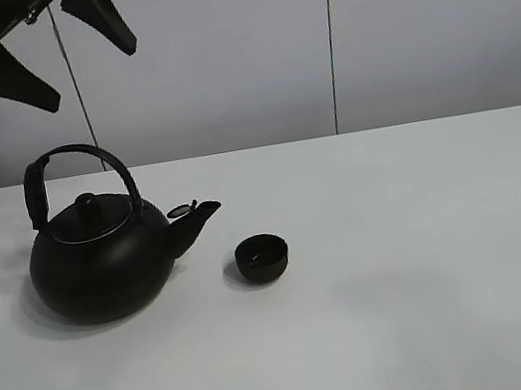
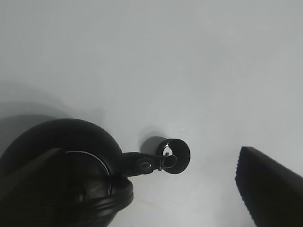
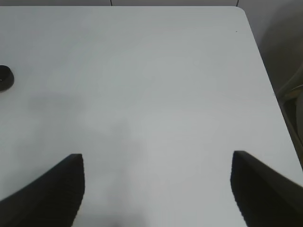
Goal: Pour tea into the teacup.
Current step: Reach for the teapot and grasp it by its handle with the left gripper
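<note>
The small black teacup (image 1: 262,257) stands on the white table just in front of the spout of a big black kettle (image 1: 100,259). No tea shows in any view. My left gripper (image 1: 90,75) hangs open and empty high above the kettle's arched handle. In the left wrist view the kettle (image 2: 61,175), its spout and the teacup (image 2: 176,155) lie below the open left gripper (image 2: 149,152). My right gripper (image 3: 157,156) is open and empty over bare table, with the teacup (image 3: 4,78) far off at the picture's edge. The right gripper is out of the exterior view.
The white table (image 1: 433,255) runs wide to the right of the teacup. Its right edge and corner (image 3: 258,47) show in the right wrist view. A grey panelled wall (image 1: 334,40) stands behind the table.
</note>
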{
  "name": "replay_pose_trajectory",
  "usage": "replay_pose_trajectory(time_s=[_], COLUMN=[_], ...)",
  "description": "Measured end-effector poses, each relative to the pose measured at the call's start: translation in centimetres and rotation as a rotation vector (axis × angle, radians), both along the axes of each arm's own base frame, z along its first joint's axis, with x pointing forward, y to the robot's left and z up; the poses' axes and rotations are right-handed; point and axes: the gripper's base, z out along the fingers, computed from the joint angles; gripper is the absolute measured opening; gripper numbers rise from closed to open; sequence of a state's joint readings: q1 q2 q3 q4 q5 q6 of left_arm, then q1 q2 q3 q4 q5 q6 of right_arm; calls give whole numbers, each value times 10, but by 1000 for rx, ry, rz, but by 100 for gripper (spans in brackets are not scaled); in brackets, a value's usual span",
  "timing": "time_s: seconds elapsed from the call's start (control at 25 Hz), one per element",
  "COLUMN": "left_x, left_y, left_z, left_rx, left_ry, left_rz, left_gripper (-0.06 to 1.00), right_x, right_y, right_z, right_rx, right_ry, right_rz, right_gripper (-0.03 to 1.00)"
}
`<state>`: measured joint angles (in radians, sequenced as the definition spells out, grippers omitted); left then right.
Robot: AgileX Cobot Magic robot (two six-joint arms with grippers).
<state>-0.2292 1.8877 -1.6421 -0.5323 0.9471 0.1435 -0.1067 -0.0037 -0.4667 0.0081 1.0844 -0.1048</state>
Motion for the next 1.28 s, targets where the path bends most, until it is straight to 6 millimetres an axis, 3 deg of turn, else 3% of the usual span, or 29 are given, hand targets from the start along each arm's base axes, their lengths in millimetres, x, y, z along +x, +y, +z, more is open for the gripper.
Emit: replay_pose_trajectory(time_s=[0.08,0.2,0.4,0.52,0.64,0.8,0.92,1.04,1.28], left_x=[-5,-20,-61,-85,-109,-135,-144,-149,-150], left_y=[1,-1,-4,2,11,26,39,49,45], left_z=[9,36,80,91,89,47,-3,-40,-89], left_rx=[15,33,54,74,125,253,366,454,429], left_ry=[-36,-142,-336,-467,-656,-870,-934,-960,-975], left_rz=[-45,-123,-217,-212,-169,-61,50,106,56], left_gripper=[70,70,70,70,70,70,70,70,70], right_x=[0,0,0,0,0,0,0,0,0], right_y=[0,0,0,0,0,0,0,0,0], right_z=[0,0,0,0,0,0,0,0,0], right_rx=[0,0,0,0,0,0,0,0,0], right_ry=[0,0,0,0,0,-3,-3,-3,-3], right_rz=[0,0,0,0,0,0,0,0,0], right_gripper=[58,58,58,58,58,58,58,58,58])
